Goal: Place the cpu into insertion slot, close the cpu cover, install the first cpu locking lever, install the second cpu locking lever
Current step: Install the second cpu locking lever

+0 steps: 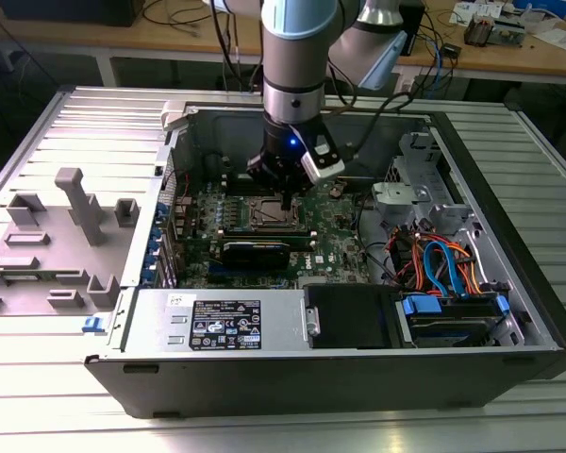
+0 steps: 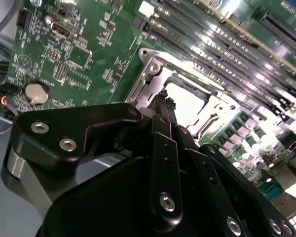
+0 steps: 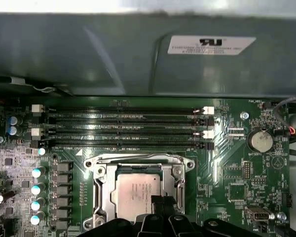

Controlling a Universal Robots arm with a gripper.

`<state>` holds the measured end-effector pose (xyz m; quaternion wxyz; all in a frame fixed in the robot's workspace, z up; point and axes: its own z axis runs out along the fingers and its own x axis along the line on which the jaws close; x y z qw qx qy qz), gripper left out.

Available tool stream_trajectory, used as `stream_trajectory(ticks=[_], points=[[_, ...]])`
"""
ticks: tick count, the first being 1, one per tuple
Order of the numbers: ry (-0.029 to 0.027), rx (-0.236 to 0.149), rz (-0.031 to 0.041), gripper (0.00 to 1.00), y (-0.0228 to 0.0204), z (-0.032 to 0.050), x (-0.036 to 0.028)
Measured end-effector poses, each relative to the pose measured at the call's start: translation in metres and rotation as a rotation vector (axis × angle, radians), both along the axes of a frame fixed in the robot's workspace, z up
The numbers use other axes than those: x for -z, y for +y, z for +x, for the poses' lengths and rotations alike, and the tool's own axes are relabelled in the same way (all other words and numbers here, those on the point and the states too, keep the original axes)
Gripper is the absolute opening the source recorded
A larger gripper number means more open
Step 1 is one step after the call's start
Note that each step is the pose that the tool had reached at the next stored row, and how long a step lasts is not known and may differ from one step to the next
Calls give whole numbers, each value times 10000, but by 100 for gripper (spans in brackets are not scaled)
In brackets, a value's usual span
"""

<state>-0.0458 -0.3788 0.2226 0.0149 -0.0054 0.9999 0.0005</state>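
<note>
One big grey metal computer case [image 1: 264, 321] is lying open on the ribbed metal surface [image 1: 66, 396]. Inside, the flat green motherboard [image 3: 227, 168] is showing its long black memory slots [image 3: 128, 129]. The shiny silver cpu cover [image 3: 101, 173], a thin square frame, is lying shut around the cpu [image 3: 138, 190], a dull silver square sitting in the insertion slot [image 1: 272, 213]. The black tool [image 3: 160, 205] is hanging just over the cpu's edge with its two thin fingers [image 2: 164, 106] pressed together, gripping nothing.
</note>
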Motion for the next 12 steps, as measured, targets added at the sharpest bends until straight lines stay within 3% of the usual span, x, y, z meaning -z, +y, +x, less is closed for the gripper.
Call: stream_trajectory(ticks=[5,12], points=[[0,0,0,11,-48,0,-8],[-1,0,1,11,-54,0,-37]])
